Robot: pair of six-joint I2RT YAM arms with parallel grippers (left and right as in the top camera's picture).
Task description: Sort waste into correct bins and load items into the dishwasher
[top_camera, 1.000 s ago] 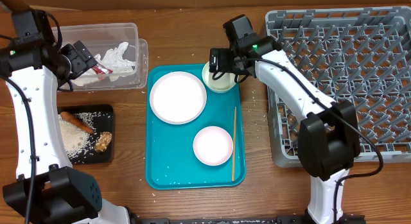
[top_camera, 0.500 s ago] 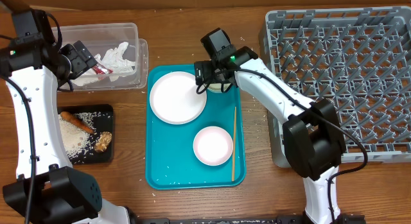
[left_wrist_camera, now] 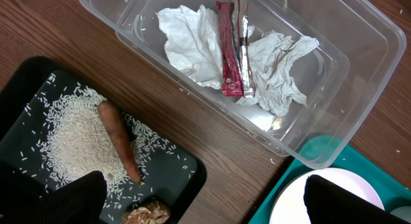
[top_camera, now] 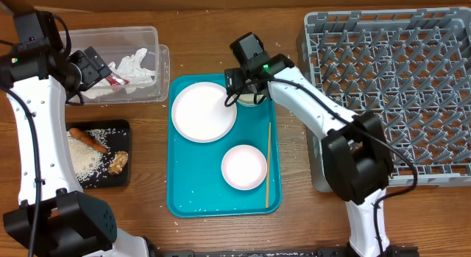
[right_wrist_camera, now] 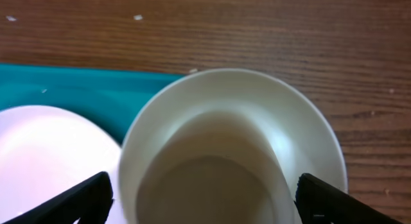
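- Overhead: your right claw (top_camera: 239, 91) hung over the pale cup (top_camera: 255, 101) at the back right corner of the teal tray (top_camera: 176, 205), with its jaws apart on either side of the cup. The cup stood just beside the large white plate (top_camera: 202, 112). Had you closed off-centre, the smooth round wall could have slipped out sideways and struck that plate or tipped over the tray's lip. The dish rack (top_camera: 397, 80) lay well to the right, so a low carry risked clipping its near wall.
- Left wrist: your left claw (left_wrist_camera: 199, 201) stood wide apart and empty above the worktop, between the clear tub (left_wrist_camera: 321, 102) and the black tray (left_wrist_camera: 186, 179). The napkin (left_wrist_camera: 192, 44) and red wrapper (left_wrist_camera: 230, 51) lay in the tub. The rice (left_wrist_camera: 77, 134) and carrot (left_wrist_camera: 119, 140) lay on the black tray. A careless dip there would have scattered the rice.
- Right wrist: the cup filled the view, and the fingertips (right_wrist_camera: 83, 198) flanked it without visibly touching. How far down they reached could not be told. A shallow pinch near the rim would likely have let the cup swing or drop.
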